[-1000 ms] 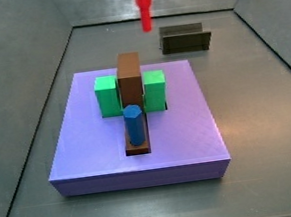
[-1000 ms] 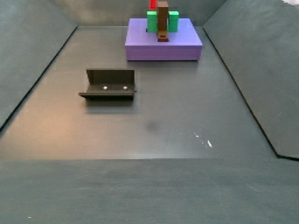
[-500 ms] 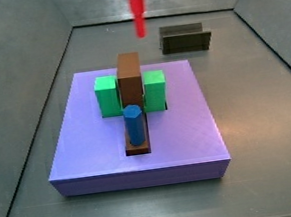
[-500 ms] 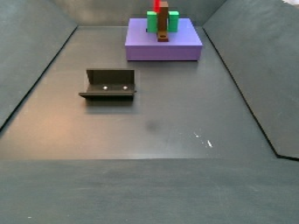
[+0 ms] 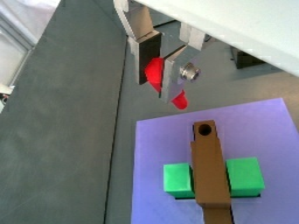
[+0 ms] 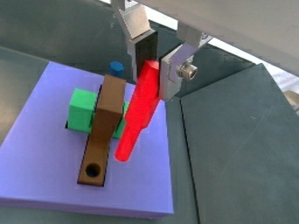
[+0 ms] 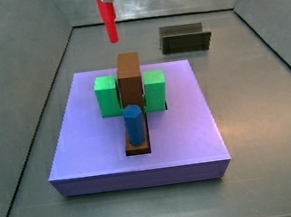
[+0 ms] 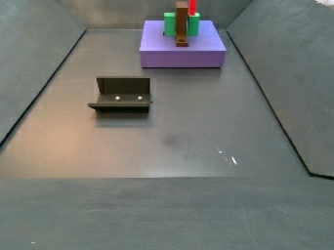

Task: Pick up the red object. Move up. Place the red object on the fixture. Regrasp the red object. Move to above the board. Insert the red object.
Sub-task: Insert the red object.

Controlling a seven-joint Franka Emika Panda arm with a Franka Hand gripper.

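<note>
The red object (image 6: 138,114) is a thin, bright red straight stick, hanging roughly upright in the air above the far part of the board (image 7: 178,126). In both wrist views the pincer (image 6: 163,59) has its silver fingers (image 6: 179,70) closed on the stick's upper end, with most of its length free below.

In a side view only the stick (image 7: 109,20) and a scrap of the pincer show at the frame's upper edge; the arm is cut off. In a side view the board (image 8: 183,54) is far off and the stick (image 8: 192,6) is only a small red mark.

The lavender board carries green blocks (image 7: 108,95), a brown bar (image 7: 131,80) with a hole near one end, and a blue peg (image 7: 133,124). The fixture (image 7: 187,38) stands on the grey floor beyond the board, well apart from the stick.
</note>
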